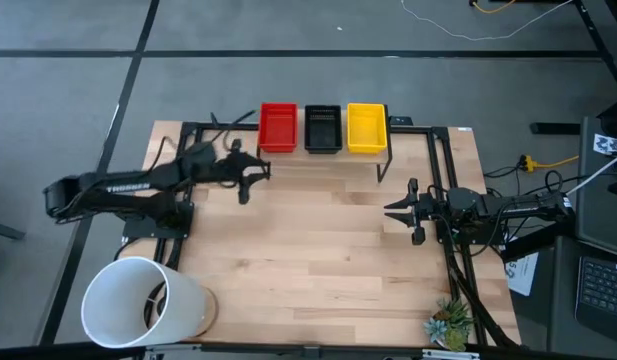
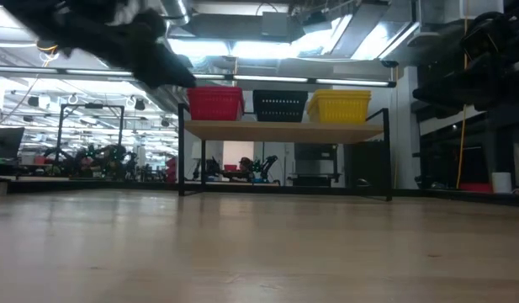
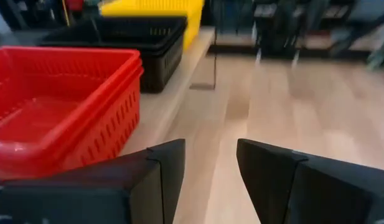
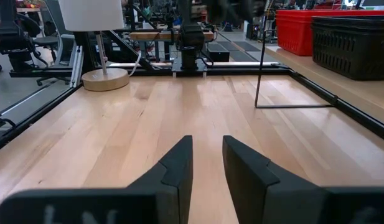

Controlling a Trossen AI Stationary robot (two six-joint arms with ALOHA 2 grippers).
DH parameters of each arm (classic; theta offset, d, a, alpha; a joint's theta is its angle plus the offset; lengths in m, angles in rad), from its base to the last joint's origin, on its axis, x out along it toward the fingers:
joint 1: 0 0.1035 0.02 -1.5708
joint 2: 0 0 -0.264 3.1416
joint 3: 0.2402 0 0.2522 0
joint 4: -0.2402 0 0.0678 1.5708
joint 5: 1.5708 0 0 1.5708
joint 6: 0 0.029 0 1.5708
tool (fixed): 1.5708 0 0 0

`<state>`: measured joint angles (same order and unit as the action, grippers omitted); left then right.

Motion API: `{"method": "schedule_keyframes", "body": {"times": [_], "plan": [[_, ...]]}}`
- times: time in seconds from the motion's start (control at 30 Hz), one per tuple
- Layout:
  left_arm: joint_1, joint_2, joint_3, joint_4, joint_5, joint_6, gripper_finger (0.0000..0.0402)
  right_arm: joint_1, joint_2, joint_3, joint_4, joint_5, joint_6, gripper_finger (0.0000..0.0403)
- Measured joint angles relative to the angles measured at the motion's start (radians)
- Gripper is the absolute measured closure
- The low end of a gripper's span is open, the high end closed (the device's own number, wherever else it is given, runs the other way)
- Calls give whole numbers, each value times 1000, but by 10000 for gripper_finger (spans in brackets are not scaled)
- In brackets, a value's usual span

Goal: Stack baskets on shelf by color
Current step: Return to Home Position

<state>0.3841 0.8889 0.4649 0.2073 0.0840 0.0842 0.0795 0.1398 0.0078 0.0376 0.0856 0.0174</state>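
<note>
On the shelf (image 2: 284,131) sit the baskets (image 1: 322,128), sorted by color. Left gripper (image 1: 254,180) and right gripper (image 1: 398,210) hang before it, fingers apart, empty.

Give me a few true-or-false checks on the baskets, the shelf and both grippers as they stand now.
1. The red stack, black stack and yellow stack all sit on the shelf. True.
2. The black stack is at one end of the shelf. False: it stands between red and yellow.
3. The left gripper holds a red basket. False: it is open and empty, near the red stack.
4. The right gripper is open and empty over the table. True.
</note>
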Motion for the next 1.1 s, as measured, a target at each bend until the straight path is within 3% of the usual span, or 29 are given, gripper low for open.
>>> {"method": "schedule_keyframes", "body": {"times": [0.13,0.27,0.4,0.57,0.83,1.1], "plan": [[-45,-135,-183,199,-18,-91,262,0,0,0,1,0,0,315],[-129,-240,-296,310,-161,-130,262,0,0,0,0,0,0,315],[-244,-325,-363,302,-340,-127,263,0,0,0,1,0,0,315],[-352,-385,-443,300,-476,-109,263,0,0,0,0,0,0,315],[-379,-435,-457,91,-506,-169,263,0,0,0,0,0,0,315],[-378,-435,-457,78,-479,-219,263,0,0,0,0,0,0,315]]}}
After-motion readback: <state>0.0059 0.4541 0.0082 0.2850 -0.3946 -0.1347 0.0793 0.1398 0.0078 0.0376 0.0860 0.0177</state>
